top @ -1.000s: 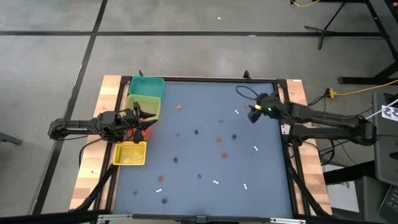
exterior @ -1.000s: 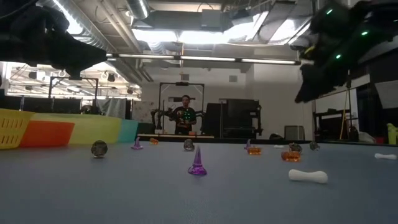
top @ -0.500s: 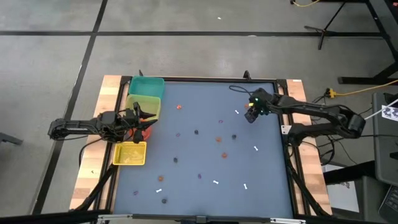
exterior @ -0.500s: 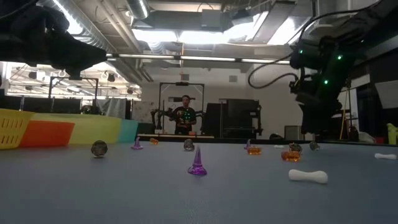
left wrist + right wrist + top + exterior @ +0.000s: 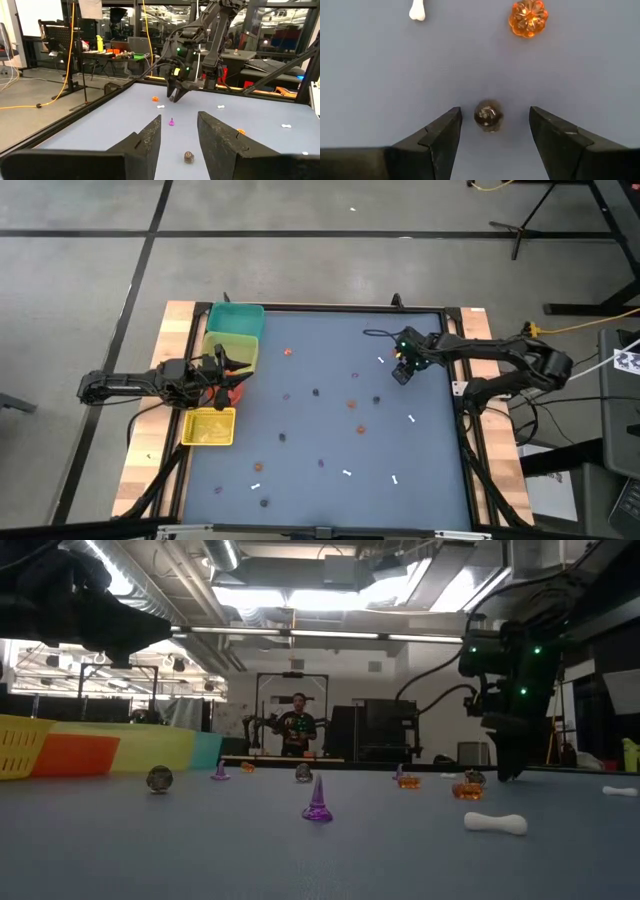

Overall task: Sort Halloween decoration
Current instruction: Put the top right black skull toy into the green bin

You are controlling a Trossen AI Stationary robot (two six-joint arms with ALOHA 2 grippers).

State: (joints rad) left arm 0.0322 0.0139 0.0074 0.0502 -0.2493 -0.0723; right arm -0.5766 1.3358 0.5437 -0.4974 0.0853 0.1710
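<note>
Right pincer [image 5: 490, 131] hangs wide open, empty, astride a dark trinket [image 5: 487, 115] on clear mat.

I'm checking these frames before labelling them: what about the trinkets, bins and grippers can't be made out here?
- High view: the trinkets, e.g. one at, are too small to tell their shapes.
- High view: the red bin is mostly hidden under the left gripper.
- Low view: bin contents hidden by the yellow bin wall.
- Right wrist view: the white piece is cut off by the edge; the right gripper straddles a dark round trinket, details blurred.
</note>
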